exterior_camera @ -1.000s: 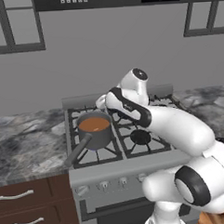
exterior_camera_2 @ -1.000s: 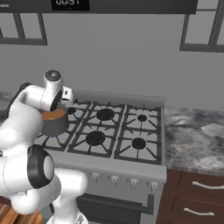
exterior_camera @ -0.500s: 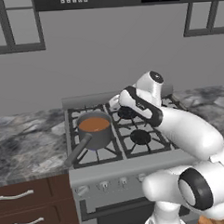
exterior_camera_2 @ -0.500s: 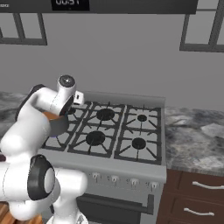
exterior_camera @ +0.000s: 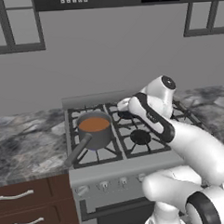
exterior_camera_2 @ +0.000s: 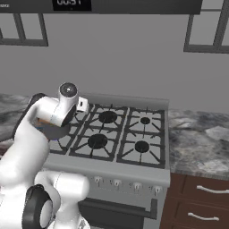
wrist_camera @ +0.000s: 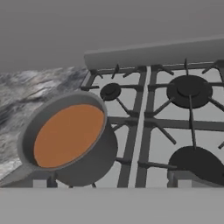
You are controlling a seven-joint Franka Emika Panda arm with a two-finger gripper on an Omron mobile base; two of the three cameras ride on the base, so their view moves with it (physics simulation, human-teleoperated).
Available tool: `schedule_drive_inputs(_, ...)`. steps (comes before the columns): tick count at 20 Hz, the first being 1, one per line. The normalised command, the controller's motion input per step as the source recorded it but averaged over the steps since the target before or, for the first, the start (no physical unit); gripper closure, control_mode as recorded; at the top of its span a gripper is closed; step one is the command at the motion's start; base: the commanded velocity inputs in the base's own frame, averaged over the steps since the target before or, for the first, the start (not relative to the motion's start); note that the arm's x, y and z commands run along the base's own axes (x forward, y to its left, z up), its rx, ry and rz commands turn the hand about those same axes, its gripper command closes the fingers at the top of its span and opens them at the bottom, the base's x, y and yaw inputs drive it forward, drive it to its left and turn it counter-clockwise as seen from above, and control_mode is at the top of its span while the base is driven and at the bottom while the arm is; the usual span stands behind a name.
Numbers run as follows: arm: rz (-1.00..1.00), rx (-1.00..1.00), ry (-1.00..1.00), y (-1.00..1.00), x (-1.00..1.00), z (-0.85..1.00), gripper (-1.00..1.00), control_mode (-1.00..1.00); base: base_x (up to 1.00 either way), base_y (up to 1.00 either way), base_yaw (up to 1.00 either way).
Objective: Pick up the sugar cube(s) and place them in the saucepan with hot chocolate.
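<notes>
arm: swinging right, away from over the saucepan [exterior_camera: 94, 129] toward mid-stove [exterior_camera_2: 134, 134] | gripper: fingers not discernible, cannot tell if apart or together | saucepan: now sitting left of and below the hand, front-left burner, orange liquid [wrist_camera: 68, 134] inside | sugar cube: none seen | judgement: probably retreating after a drop, or searching

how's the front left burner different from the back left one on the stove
The front left burner carries the saucepan with hot chocolate, so it is mostly hidden; the back left burner is bare. In the left base view a faint blue glow shows under the pan; the back left burner shows none. Both sit under the same dark grates.
</notes>
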Motion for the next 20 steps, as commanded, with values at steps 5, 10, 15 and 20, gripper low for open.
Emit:
schedule_drive_inputs(5,-0.03,-0.08,-0.10,-0.16,-0.43,0.22,-1.00,-1.00,0.00,0.00,0.00)
schedule_drive_inputs(10,0.00,-0.18,-0.01,-0.09,-0.73,0.33,-1.00,-1.00,0.00,0.00,0.00)
schedule_drive_inputs(15,0.00,-0.15,-0.05,-0.22,-0.77,0.36,-1.00,-1.00,0.00,0.00,0.00)
schedule_drive_inputs(20,-0.02,-0.01,-0.16,-0.23,-0.75,0.53,-1.00,-1.00,0.00,0.00,0.00)
